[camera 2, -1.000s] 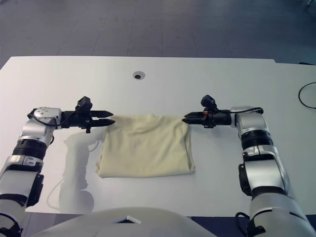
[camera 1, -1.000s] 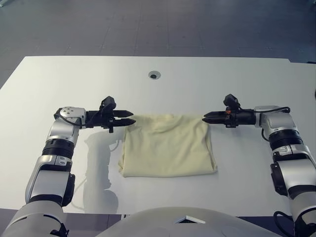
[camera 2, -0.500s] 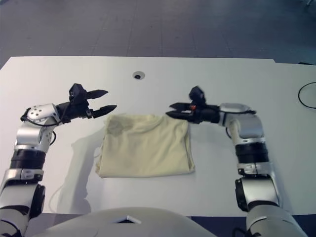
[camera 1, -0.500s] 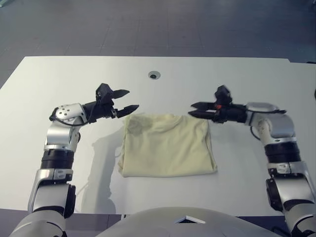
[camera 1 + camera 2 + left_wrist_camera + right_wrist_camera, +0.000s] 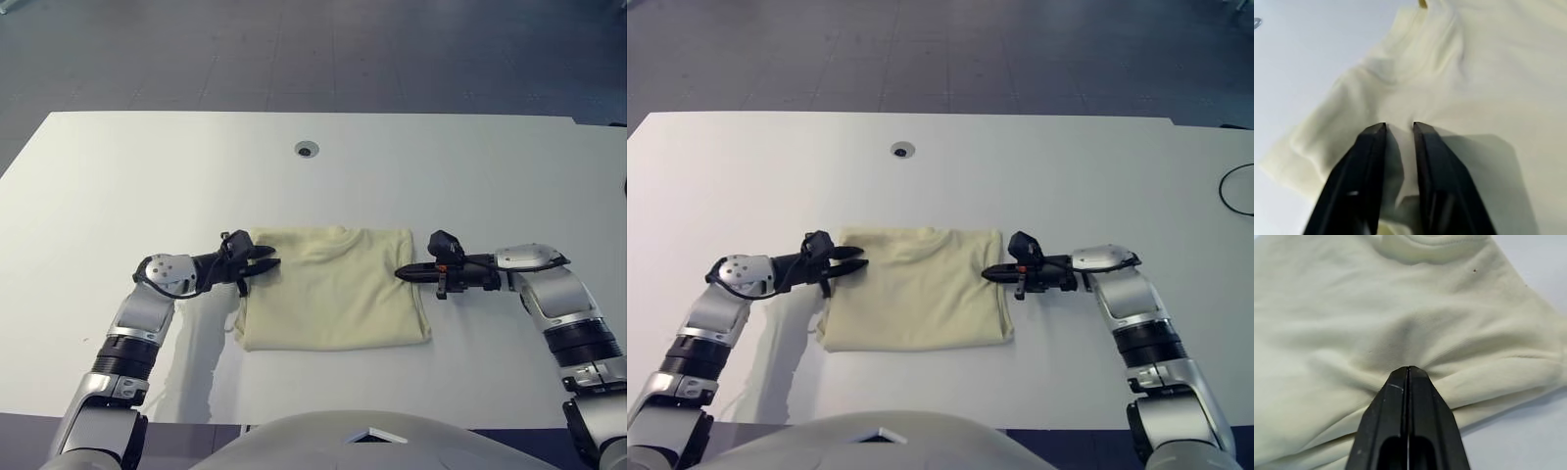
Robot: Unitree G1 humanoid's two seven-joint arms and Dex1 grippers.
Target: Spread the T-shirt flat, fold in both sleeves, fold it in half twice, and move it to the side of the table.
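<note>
The T-shirt (image 5: pixel 333 289), pale yellow and folded into a rough rectangle with its sleeves tucked in, lies flat on the white counter (image 5: pixel 147 166) near the middle of its near half, the collar (image 5: pixel 328 233) along the far edge; the near edge is slightly uneven, and a small flap of cloth sticks out at the near left corner; the left gripper (image 5: pixel 265 258) sits low at the shirt's left edge, towards the far corner, pointing inward across the cloth; in the left wrist view its two black fingers (image 5: pixel 1371 147) stand only narrowly apart, with a ridge of fabric caught between them; the right gripper (image 5: pixel 402 273) is at the opposite edge, about midway along the right side, also pointing inward and lying low over the counter; in the right wrist view its fingers (image 5: pixel 1396 396) are pressed together, and the fabric puckers into creases that run out from their tips, so a pinch of T-shirt is held there; a small round hole (image 5: pixel 307 149) is set into the counter well beyond the shirt; a dark cable (image 5: pixel 1236 186) loops at the counter's far right edge.
</note>
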